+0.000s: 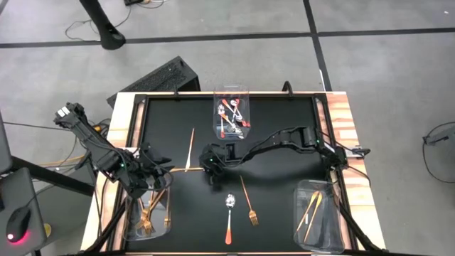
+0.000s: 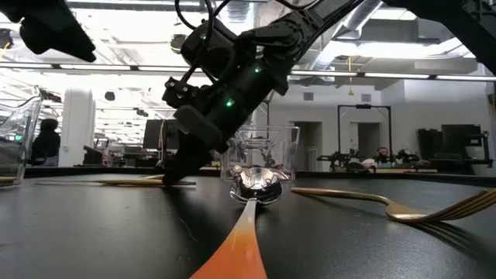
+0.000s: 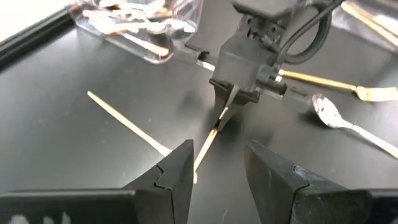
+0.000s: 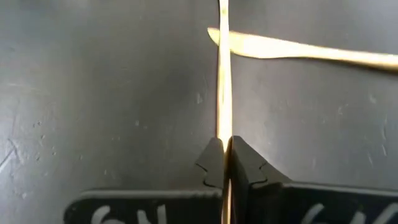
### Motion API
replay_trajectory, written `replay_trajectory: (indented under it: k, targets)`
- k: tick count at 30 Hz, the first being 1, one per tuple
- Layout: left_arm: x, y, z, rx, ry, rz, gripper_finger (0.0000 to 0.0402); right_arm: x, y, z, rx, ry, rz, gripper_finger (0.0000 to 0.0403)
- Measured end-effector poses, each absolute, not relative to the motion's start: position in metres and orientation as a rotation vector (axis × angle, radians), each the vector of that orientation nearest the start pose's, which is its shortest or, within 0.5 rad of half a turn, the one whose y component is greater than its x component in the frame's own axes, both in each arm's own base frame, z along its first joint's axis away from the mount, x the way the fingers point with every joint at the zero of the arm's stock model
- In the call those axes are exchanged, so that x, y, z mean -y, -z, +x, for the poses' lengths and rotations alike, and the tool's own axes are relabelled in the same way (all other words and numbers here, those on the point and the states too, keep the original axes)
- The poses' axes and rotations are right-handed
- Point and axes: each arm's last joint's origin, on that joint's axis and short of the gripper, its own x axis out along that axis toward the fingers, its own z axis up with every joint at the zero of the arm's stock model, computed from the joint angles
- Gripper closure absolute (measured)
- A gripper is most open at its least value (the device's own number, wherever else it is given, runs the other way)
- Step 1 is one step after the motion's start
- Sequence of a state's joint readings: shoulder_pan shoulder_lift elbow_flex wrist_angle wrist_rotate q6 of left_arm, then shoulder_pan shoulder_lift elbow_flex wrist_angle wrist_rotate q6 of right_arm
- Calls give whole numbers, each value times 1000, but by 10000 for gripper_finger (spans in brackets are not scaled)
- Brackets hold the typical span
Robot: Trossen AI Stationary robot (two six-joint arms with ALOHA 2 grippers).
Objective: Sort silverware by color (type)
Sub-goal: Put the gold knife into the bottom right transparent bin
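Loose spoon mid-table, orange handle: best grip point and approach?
Grip the spoon mid-handle from straight above, fingers across the handle's width. It lies flat, bowl toward the far bin, with bare mat either side. The fork beside it is apart, so probably no snag.

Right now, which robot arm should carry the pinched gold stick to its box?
The right one, probably. The right gripper is shut on the thin gold knife near the table's middle. The left gripper is open and holds nothing.
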State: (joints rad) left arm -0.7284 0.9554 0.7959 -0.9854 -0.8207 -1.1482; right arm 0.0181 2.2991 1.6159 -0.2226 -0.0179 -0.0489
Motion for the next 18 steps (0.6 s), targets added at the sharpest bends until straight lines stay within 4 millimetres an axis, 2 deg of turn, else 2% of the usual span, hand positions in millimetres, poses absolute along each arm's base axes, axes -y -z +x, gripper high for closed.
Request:
replay_trajectory:
  k: [3, 6, 11, 16, 18]
  targets:
    - [88, -261, 131, -591, -508, -292, 275, -9, -118, 478, -959, -25, -17, 389]
    - [87, -261, 131, -575, -520, -282, 275, -10, -130, 465, -1053, -8, 1, 393]
    - [87, -262, 132, -549, -533, -274, 275, -13, -161, 446, -1123, 39, 7, 399]
    - [87, -262, 132, -542, -534, -277, 275, -3, -207, 425, -1052, 104, 80, 400]
    - [88, -262, 132, -540, -534, -279, 275, 3, -213, 415, -1029, 132, 113, 400]
